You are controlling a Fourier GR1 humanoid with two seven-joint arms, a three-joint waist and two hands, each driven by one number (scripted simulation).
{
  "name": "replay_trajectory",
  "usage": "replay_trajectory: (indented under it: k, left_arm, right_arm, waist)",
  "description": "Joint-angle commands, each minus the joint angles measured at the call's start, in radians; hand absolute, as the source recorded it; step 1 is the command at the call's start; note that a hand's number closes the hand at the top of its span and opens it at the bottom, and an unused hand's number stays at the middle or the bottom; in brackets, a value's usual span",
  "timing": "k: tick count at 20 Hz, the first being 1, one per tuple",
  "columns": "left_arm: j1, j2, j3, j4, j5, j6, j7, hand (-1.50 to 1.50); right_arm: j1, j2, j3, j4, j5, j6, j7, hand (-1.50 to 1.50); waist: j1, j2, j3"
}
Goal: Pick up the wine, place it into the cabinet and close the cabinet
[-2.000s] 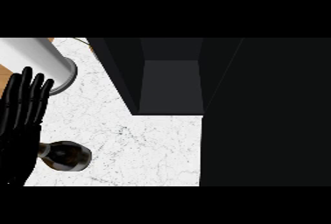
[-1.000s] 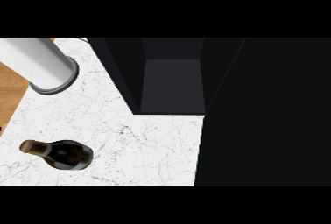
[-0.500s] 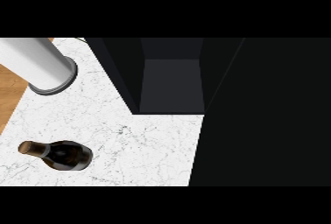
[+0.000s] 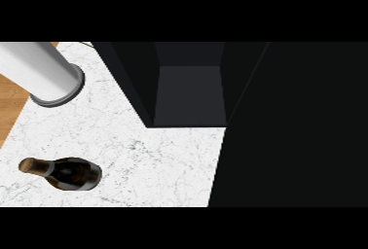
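A dark wine bottle [image 4: 68, 173] with a brown cork top stands on the white marble counter [image 4: 158, 160] at the lower left, its neck leaning toward the left. The black cabinet [image 4: 191, 92] stands open at the top middle, showing a dark grey inner floor. Its open door is the large black surface [image 4: 295, 126] filling the right side. Neither hand shows in the head view.
A tall white and grey cylinder [image 4: 43, 73] stands at the upper left of the counter. Brown wooden floor [image 4: 10, 107] shows past the counter's left edge.
The left hand, raised at the left edge 2 s ago, has left the view. The bottle and cabinet body have not moved, but the cabinet's open door has swung a little to the left.
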Motion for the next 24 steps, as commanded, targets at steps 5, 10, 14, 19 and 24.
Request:
replay_trajectory:
  k: [5, 10, 14, 19, 24]
  left_arm:
    - [-0.038, -0.072, -0.05, 0.05, -0.112, -0.037, -0.002, -1.5]
    - [-0.106, -0.083, -0.069, 0.186, -0.195, -0.098, -0.014, -1.5]
    - [-0.09, -0.129, -0.082, 0.217, -0.251, -0.135, -0.03, -1.5]
    - [-0.126, -0.23, -0.115, 0.31, -0.434, -0.202, -0.124, -1.5]
    - [-0.093, -0.259, -0.066, 0.39, -0.519, -0.278, -0.206, -1.5]
  right_arm:
    - [0.018, -0.051, 0.074, -0.182, 0.156, -0.062, 0.099, -1.5]
    - [0.006, -0.073, 0.069, -0.164, 0.136, -0.081, 0.071, -1.5]
    - [0.002, -0.101, 0.097, -0.179, 0.148, -0.101, 0.071, -1.5]
    - [-0.034, -0.108, 0.117, -0.182, 0.161, -0.146, 0.106, -1.5]
    - [-0.072, -0.133, 0.142, -0.207, 0.189, -0.178, 0.161, -1.5]
  waist:
    - [-0.01, 0.0, -0.001]
    - [-0.015, 0.002, 0.0]
    - [-0.014, 0.001, 0.0]
    - [-0.019, 0.001, -0.001]
    - [-0.015, -0.002, -0.002]
